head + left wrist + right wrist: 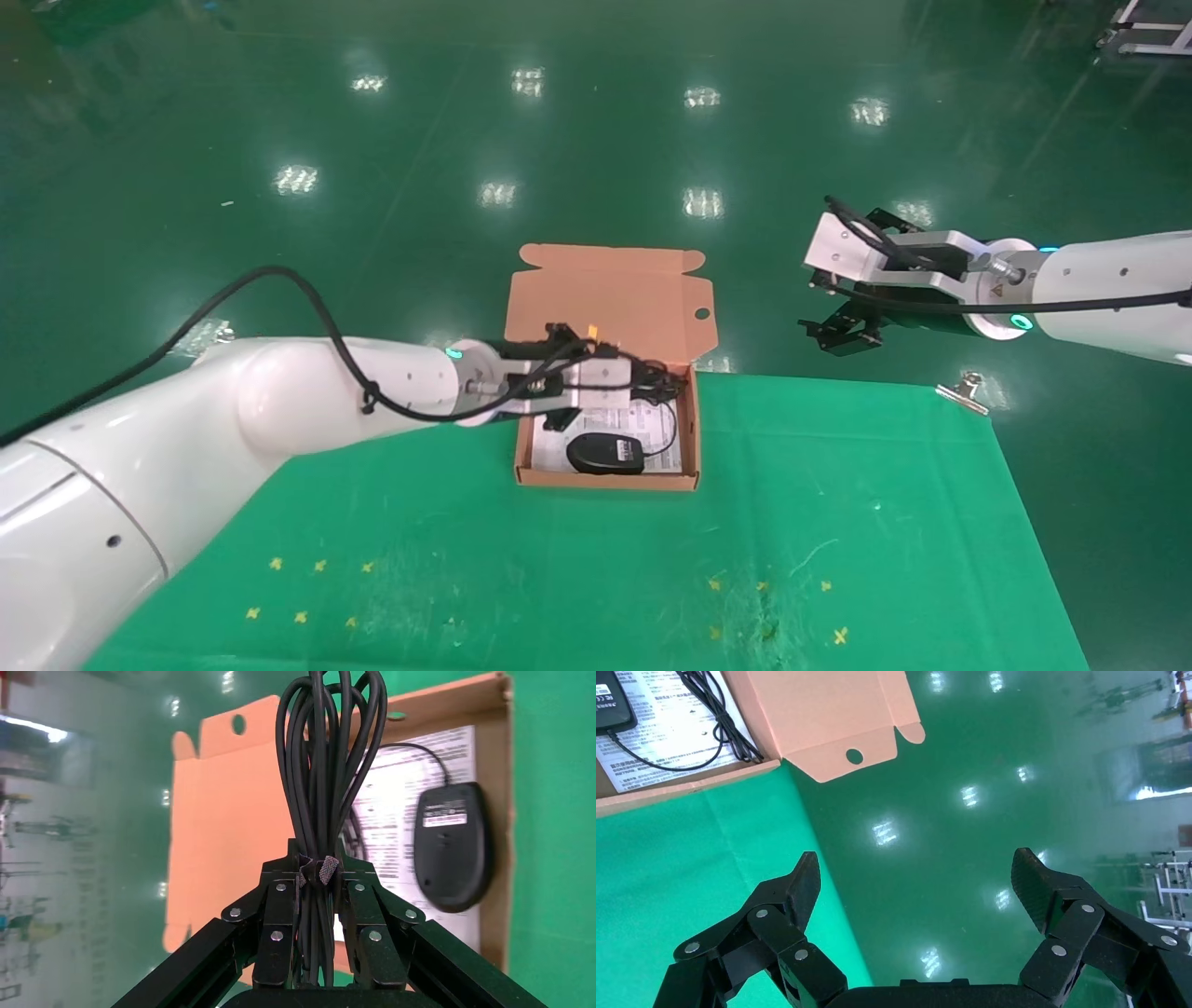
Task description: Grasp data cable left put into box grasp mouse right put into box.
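A looped black cable [325,776] (tied midway) is clamped in the left hand [318,881] above the box [686,447]; the right hand [916,881] is held spread beyond it.

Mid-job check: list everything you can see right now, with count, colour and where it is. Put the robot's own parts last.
box: one, salmon-brown, at the far edge of the table cloth, lid open and leaning back.
printed sheet: one, white, lining the box bottom.
mouse: one, black, lying inside the box near its front wall, thin cord trailing beside it.
data cable: one bundle, black, gripped in the left hand above the box.
table cloth: one, green, with small yellow cross marks.
binder clip: one, silver, at the cloth's far right corner.
left hand: black, shut on the data cable over the box.
right hand: black, open and empty, beyond the table's far right edge, above the floor.
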`<state>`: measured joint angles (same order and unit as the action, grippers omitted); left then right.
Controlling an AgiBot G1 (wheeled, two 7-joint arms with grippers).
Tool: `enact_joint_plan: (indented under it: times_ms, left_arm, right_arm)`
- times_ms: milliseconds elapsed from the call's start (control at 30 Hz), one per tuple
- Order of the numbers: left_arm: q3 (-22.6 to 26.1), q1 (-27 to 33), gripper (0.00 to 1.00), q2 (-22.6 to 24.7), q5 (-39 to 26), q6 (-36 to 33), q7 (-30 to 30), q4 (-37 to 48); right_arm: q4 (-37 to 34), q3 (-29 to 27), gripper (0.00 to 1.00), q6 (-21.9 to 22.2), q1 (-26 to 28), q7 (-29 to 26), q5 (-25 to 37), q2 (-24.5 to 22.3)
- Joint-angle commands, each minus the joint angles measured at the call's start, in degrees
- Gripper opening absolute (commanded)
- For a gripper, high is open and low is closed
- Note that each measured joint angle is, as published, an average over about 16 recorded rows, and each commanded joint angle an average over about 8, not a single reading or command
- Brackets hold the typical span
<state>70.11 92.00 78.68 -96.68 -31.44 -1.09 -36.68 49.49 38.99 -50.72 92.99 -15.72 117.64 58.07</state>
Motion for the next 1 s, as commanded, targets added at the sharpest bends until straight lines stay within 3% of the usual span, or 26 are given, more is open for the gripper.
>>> enact_joint_plan:
  times_ms: [33, 667, 1000]
  left_arm:
    - [0.61, 0.11, 1.00, 0.01, 1.04, 0.38, 0.09, 0.03]
    - [0.09, 0.29, 1.00, -0.83, 0.18, -0.09, 0.09, -0.81]
    - [-0.93, 6.17, 1.00, -3.94, -1.08, 1.84, 2.04, -1.58]
  right_arm:
    - [0.18, -0.01, 1.00, -0.02, -0.02, -0.10, 0.05, -0.12]
    - [0.06, -0.10, 1.00, 0.11, 0.11, -0.01, 0.00, 0.01]
    - [1.72, -0.58, 1.00, 0.48, 3.37, 1.72, 0.48, -0.64]
